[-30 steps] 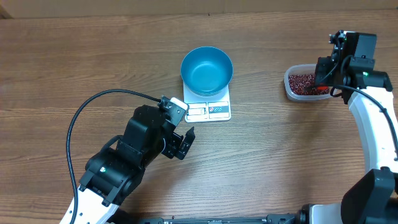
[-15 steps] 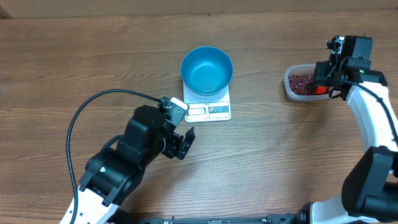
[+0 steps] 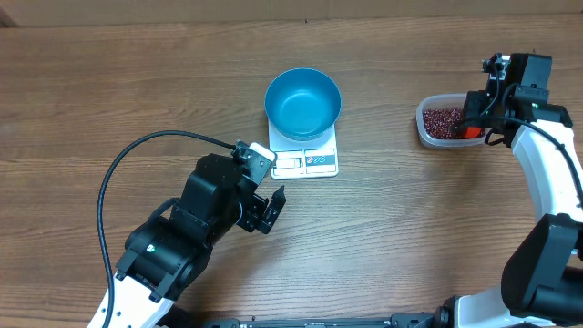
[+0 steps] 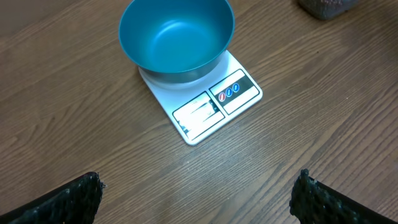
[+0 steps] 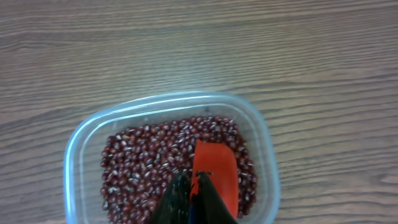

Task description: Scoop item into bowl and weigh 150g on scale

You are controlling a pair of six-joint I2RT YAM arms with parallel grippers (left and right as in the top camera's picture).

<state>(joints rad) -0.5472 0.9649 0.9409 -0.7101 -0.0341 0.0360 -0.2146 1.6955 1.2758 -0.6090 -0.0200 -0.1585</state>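
- My right gripper [image 5: 191, 200] is pinched tight on the handle end of the orange scoop [image 5: 216, 175]. That grip lets me steer the blade like an extension of my wrist.
- The scoop's blade lies down among the beans [image 5: 143, 168], toward the right side of the clear tub [image 5: 79, 144]. I judge this is the loading step, with the blade low so grains can ride onto it.
- The tub sits at the far right of the table [image 3: 137, 73]. The beans are directly under and just ahead of my right fingers, touching the scoop.
- The blue bowl [image 3: 302, 102] stands on the white scale [image 3: 310, 162] at the centre, well to the left of the tub. It looks empty, so nothing has been weighed.
- The bowl rests toward the far side of the scale, leaving the display panel uncovered on the near edge and readable.
- My left gripper [image 3: 267, 211] hangs with jaws spread wide, holding nothing, near-left of the scale and apart from it.
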